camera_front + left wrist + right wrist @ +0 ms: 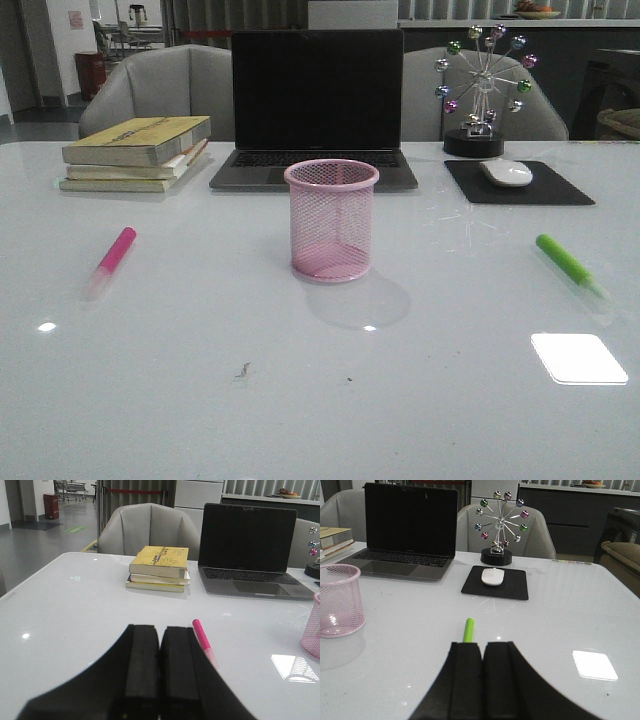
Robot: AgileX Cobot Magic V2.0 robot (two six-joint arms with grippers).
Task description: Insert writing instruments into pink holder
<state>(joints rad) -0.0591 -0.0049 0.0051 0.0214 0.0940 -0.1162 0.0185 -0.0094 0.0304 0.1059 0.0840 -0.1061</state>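
I'm sitting over the table [200,400] with both grippers clenched on nothing: the left gripper [159,680] is showing its pads pressed together, and the right gripper [482,680] is looking just the same. The holder [331,220] is standing upright mid-table, in front of the laptop [315,105], and it's looking empty. The pink marker [112,258] is lying toward the left edge, the green marker [568,265] toward the right edge, both well apart from the cup. So nothing is in yet, and I'm judging the step in hand to be the first pickup. To do it well, I'm planning to open the jaws before descending, turn the wrist so the fingers are crossing the barrel rather than running along it, and pinch near the middle so the marker isn't swinging when I'm tipping it upright over the rim. The mesh cup is probably light, so I'm wanting a clean drop from above, not a nudge on the wall. The front view is giving me the whole layout but neither gripper; only the wrist cameras are telling me the fingers are closed. The left wrist is showing the pink marker just beside its fingers, the right wrist the green one poking out beyond its fingertips, part hidden.
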